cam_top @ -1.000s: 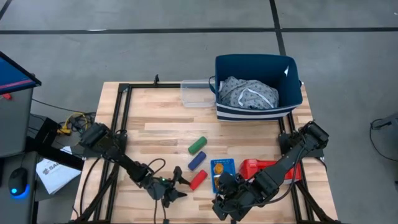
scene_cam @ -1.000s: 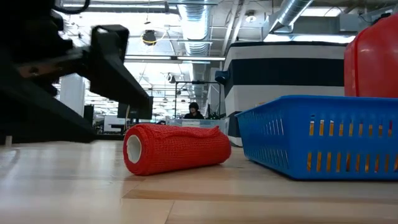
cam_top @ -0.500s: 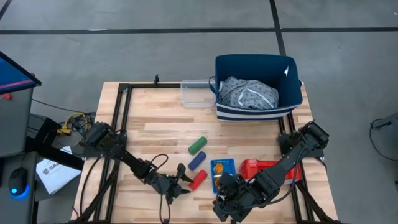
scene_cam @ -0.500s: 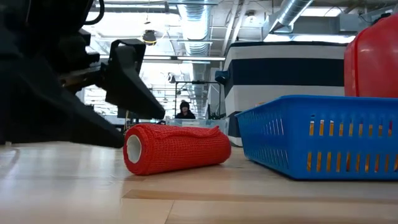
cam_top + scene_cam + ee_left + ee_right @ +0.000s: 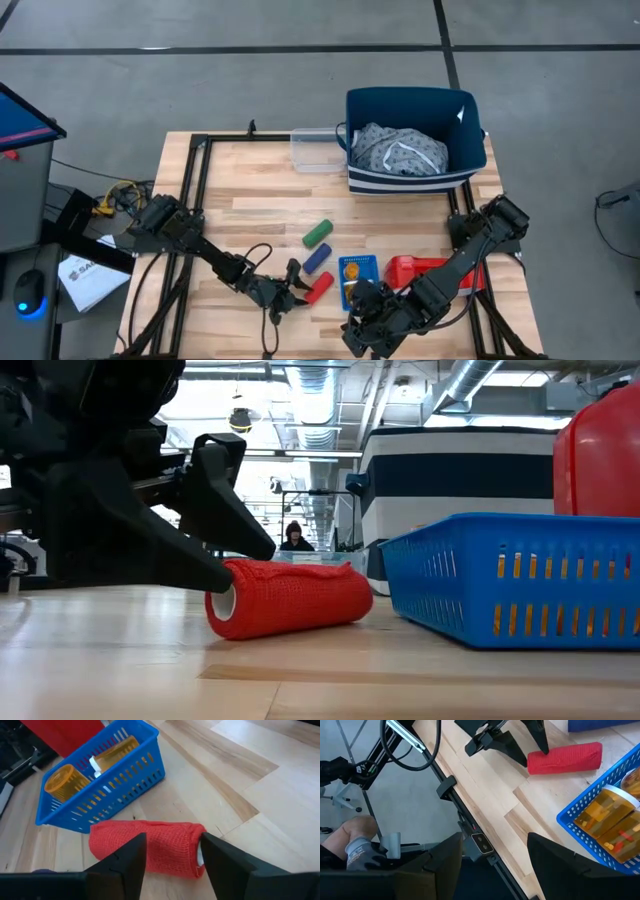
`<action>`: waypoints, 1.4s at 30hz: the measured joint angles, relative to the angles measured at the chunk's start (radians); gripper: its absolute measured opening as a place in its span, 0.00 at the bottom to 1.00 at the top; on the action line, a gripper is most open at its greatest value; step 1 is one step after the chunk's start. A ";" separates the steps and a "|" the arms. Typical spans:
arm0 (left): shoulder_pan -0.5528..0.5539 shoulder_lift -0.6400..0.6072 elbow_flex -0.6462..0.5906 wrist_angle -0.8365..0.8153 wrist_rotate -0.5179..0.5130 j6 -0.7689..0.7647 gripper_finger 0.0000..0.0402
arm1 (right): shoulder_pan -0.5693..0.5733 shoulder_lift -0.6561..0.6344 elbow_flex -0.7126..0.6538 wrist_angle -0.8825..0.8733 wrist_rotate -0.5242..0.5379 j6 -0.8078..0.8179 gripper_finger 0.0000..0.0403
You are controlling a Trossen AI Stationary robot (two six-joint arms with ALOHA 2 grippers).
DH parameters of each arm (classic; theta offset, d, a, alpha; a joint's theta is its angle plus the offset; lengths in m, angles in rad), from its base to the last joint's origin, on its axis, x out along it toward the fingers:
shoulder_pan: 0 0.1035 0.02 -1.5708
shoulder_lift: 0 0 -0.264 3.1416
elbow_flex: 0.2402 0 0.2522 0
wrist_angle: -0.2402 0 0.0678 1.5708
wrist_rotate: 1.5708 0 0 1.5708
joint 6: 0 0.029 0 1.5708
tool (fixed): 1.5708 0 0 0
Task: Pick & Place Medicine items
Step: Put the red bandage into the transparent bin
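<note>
We see the left claw [image 5: 296,287], fingers apart, straddling the red roll's [image 5: 320,288] end near the tabletop's [image 5: 260,215] 6 o'clock edge. Pill bottles [image 5: 95,770] lie in the blue basket [image 5: 358,272] at the roll's 3 o'clock; the right claw [image 5: 358,330] hovers open at the basket's 6 o'clock.

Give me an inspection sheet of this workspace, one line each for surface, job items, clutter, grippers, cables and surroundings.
Surface: wooden table, partly bare at its left half.
Job's things: orange pill bottles lying inside the small blue basket; count cannot be told.
Clutter: red roll, blue roll, green roll, clear tub, red container, navy bin holding grey cloth.
Grippers: left gripper open, its fingers either side of the red roll's end; right gripper open, at the table's front edge near the basket.
Cables: black loops along the left arm; yellow wiring off the table's left.
Surroundings: a person far behind; a gloved hand beside the table.
</note>
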 joint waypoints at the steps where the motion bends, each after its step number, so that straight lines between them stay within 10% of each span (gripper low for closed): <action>1: 0.000 0.000 0.000 0.000 0.000 0.000 0.42 | 0.001 0.000 0.000 0.000 0.001 0.000 0.54; 21: 0.000 -0.001 0.000 -0.006 0.002 -0.030 0.02 | 0.029 0.000 0.000 0.022 0.050 0.002 0.54; 42: -0.080 -0.002 -0.001 -0.012 -0.049 0.082 0.07 | 0.028 0.000 0.000 0.024 0.050 0.002 0.54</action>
